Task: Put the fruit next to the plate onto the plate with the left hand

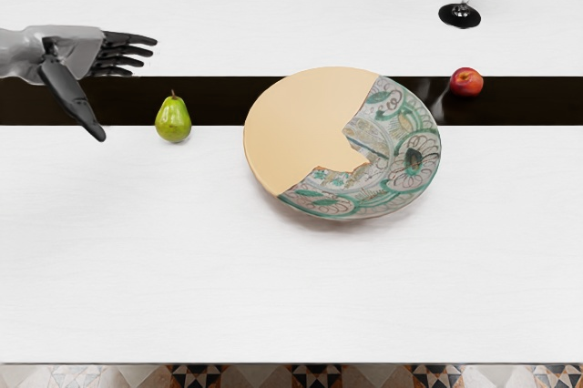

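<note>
A green pear (173, 119) stands upright on the white table, just left of the plate (301, 133). The plate is wide and round, part plain tan, part painted with green patterns. My left hand (107, 65) comes in from the left edge, up and to the left of the pear and apart from it. Its dark fingers (127, 51) are stretched out toward the right and the thumb points down; it holds nothing. A red apple (466, 82) lies to the right of the plate on the dark strip. The right arm does not show.
A wine glass (461, 5) stands at the back right, its bowl cut off by the top edge. A dark strip (219, 97) runs across the table behind the pear and plate. The white tabletop (273, 288) stretches toward the front edge.
</note>
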